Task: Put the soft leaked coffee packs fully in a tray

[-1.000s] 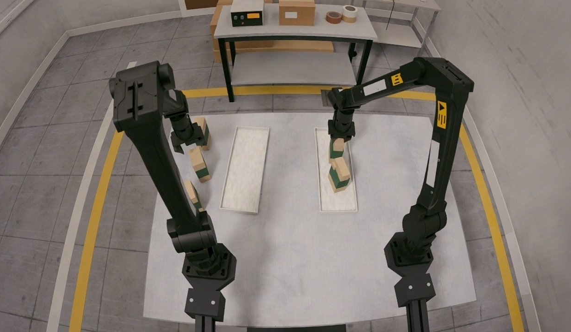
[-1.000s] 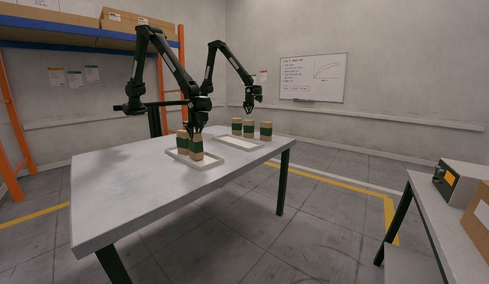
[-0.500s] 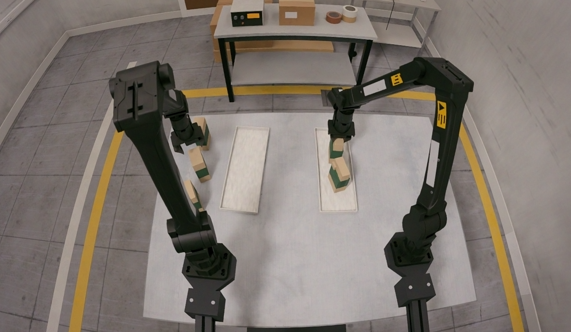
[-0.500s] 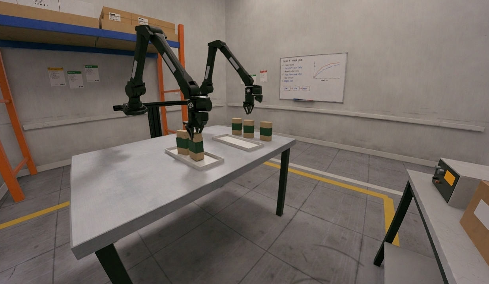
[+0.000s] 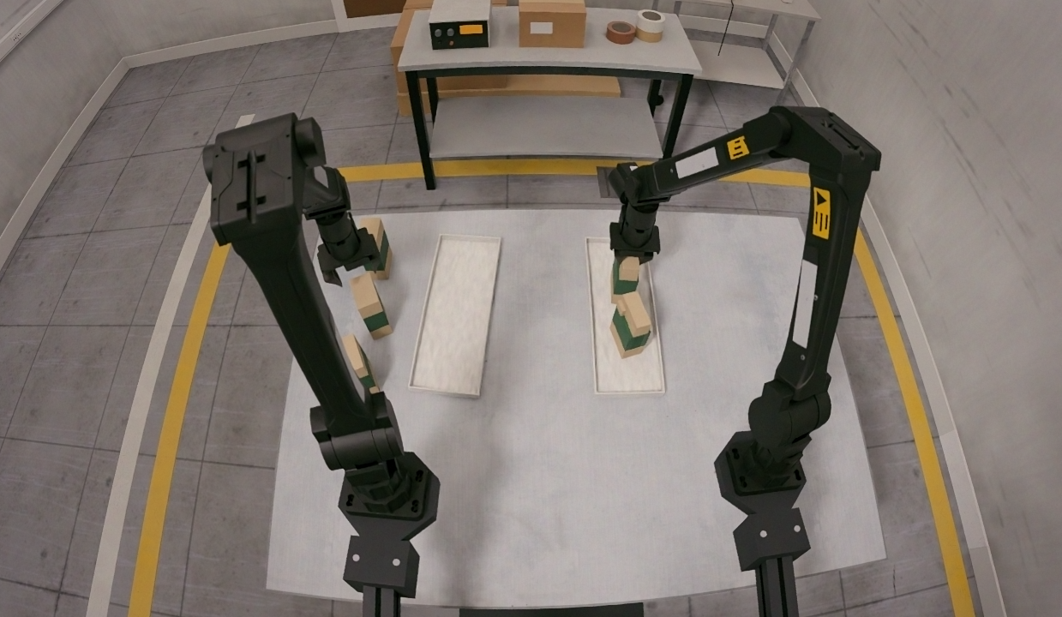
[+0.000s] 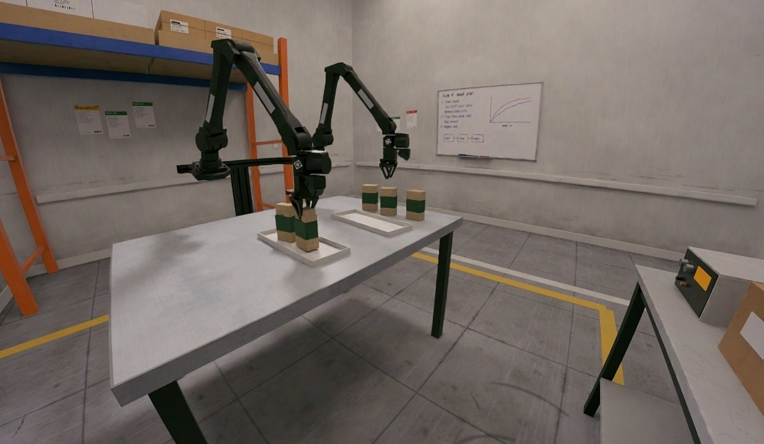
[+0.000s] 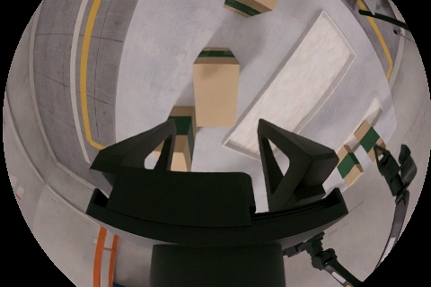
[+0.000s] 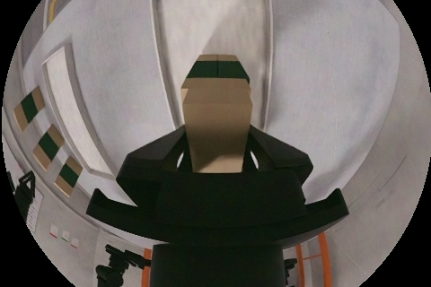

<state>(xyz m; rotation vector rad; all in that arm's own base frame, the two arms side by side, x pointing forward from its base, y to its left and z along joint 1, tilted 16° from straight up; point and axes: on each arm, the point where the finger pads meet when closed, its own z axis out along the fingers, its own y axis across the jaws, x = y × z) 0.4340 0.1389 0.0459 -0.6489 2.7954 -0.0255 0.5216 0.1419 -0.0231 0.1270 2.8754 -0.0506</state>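
My right gripper (image 5: 633, 247) is shut on the top of a tan coffee pack with a green band (image 5: 625, 278). It holds the pack upright in the right tray (image 5: 625, 322), with its base at or just above the tray floor; the right wrist view shows this pack (image 8: 215, 120) between the fingers. A second pack (image 5: 630, 326) stands in the same tray, close beside it. Three packs (image 5: 376, 247) (image 5: 370, 305) (image 5: 357, 360) stand in a row on the bench near the left edge. My left gripper (image 5: 342, 264) is open and empty above that row, over the middle pack (image 7: 215, 90).
The left tray (image 5: 456, 314) is empty and lies between the row of packs and the right tray. A second bench (image 5: 545, 45) beyond the table holds an instrument box, a carton and tape rolls.
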